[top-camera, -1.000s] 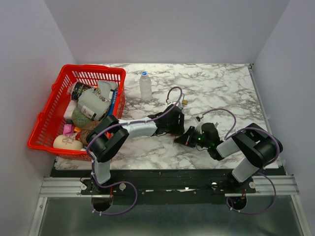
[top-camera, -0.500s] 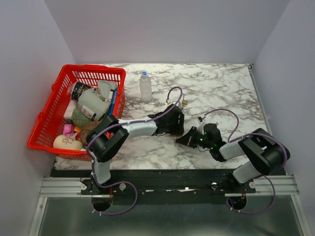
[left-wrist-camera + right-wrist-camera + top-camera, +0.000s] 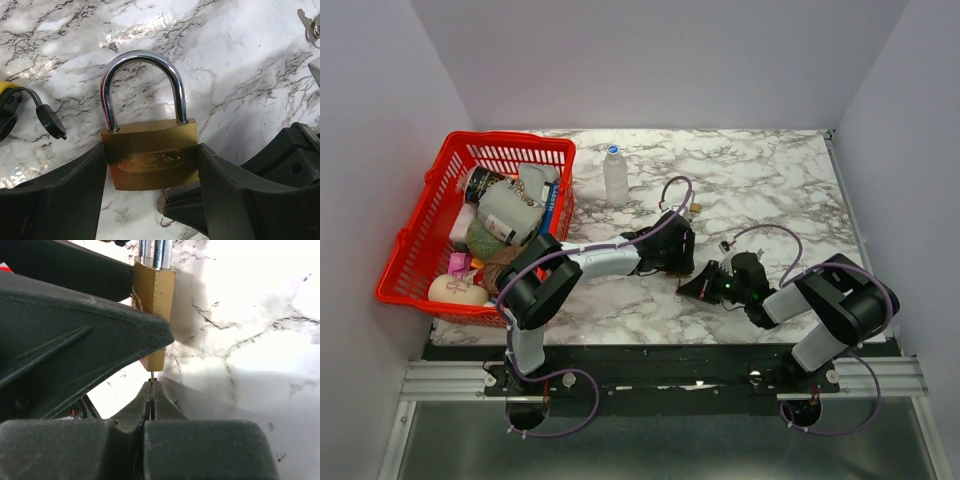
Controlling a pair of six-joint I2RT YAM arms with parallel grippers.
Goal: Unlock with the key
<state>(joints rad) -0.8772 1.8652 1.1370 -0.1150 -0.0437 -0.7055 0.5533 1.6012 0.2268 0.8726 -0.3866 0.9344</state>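
Nearest, just on the near side of the padlock (image 3: pixel 150 160), the right gripper (image 3: pixel 151 390) is pinched fully closed on the key (image 3: pixel 151 374). The key's thin tip points at the padlock's underside; whether it has entered the keyhole I cannot quite tell, since the fingers hide it. The padlock is held tilted just above the marble table (image 3: pixel 240 75). Its brass body is clamped across the width by the left gripper (image 3: pixel 151 167), one pad on each narrow side, and the shackle (image 3: pixel 142 54) is closed and points away. I judge the padlock dense and rigid, with smooth brass that could slip or pivot when the key is turned. The side-to-side hold on the body looks right, leaving keyhole and shackle free. The key is small, thin and stiff, best held by its head so it does not twist between the pads. Beyond and to the right of the padlock lie spare keys (image 3: pixel 310 25). Well to the left of the padlock stands a red basket (image 3: pixel 412 240), heaped with cans, packets and a white bottle. Farthest beyond the padlock stands an upright clear bottle (image 3: pixel 615 178) with a blue cap, its contents not discernible.
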